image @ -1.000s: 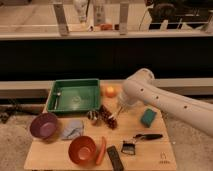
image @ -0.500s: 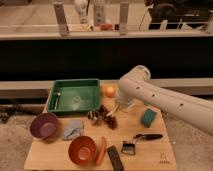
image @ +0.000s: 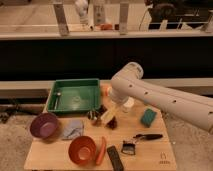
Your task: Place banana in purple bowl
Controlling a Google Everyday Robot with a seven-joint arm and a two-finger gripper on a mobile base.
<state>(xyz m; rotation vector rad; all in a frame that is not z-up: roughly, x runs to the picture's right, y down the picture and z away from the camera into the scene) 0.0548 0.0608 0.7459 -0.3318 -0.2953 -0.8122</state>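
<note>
White casing covered the arm (image: 165,102), whose gripper (image: 107,118) sat low over the middle of the desk (image: 165,150); it stood partly open, but we could not tell whether it held anything. Right at it we saw one banana (image: 111,113), pale cream-yellow and slim. One purple bowl (image: 45,125) stood well apart by the left edge and one orange bowl (image: 82,149) near the front edge: two bowls. A small mark (image: 161,161) in the front right corner was unreadable.
</note>
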